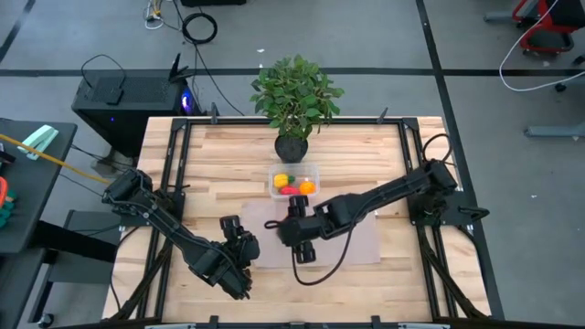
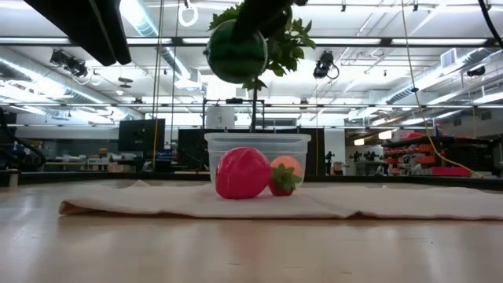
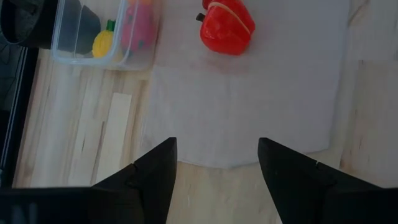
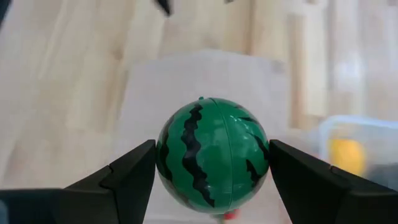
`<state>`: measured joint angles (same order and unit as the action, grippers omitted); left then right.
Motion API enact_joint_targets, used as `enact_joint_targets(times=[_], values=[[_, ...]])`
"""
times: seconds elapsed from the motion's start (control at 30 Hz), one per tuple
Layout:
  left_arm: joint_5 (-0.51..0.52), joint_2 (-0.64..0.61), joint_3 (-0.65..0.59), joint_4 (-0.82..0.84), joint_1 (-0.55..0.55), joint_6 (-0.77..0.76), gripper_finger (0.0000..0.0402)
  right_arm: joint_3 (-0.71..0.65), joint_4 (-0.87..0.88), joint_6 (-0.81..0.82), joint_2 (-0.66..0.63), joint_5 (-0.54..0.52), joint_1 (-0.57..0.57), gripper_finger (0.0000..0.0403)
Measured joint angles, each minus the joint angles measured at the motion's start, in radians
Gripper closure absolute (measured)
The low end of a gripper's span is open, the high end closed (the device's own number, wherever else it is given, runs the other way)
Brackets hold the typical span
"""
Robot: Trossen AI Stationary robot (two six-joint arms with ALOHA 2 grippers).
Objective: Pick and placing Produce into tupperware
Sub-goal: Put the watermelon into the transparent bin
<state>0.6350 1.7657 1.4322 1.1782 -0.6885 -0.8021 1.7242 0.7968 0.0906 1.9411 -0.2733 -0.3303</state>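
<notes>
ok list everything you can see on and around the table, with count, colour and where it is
watermelon: one, green striped, held in the air by the right gripper
pepper: one, red, on the mat
container: one, clear, by the plant pot, holding yellow, pink and orange pieces
mat: one, pale, mid-table
plant: one, green, table's far edge
table: one, light wood
right gripper: shut on watermelon, above the mat
left gripper: open, near front edge

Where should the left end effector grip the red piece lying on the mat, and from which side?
Across its rounded middle, from above: the red piece lies free on the flat mat, with the tupperware close on one side, so the open left end effector should straddle it clear of that wall. The right end effector holds the watermelon.
</notes>
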Motion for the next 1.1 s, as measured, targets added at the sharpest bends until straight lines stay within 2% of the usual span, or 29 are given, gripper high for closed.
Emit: enact_joint_targets(times=[0.17,0.33,0.6,1.1], values=[[0.0,0.0,0.0,0.0,0.0,0.0,0.0171,0.073,0.075,-0.016,0.0,-0.053,0.036,0.0109],[0.0,0.0,0.0,0.0,0.0,0.0,0.0171,0.065,0.113,0.022,0.0,-0.106,0.099,0.0109],[0.0,0.0,0.0,0.0,0.0,-0.027,0.0171,0.045,0.171,0.232,0.0,-0.27,0.215,0.0109],[0.0,0.0,0.0,0.001,0.0,-0.025,0.0171,0.019,0.274,0.757,0.0,-0.29,0.335,0.0109]])
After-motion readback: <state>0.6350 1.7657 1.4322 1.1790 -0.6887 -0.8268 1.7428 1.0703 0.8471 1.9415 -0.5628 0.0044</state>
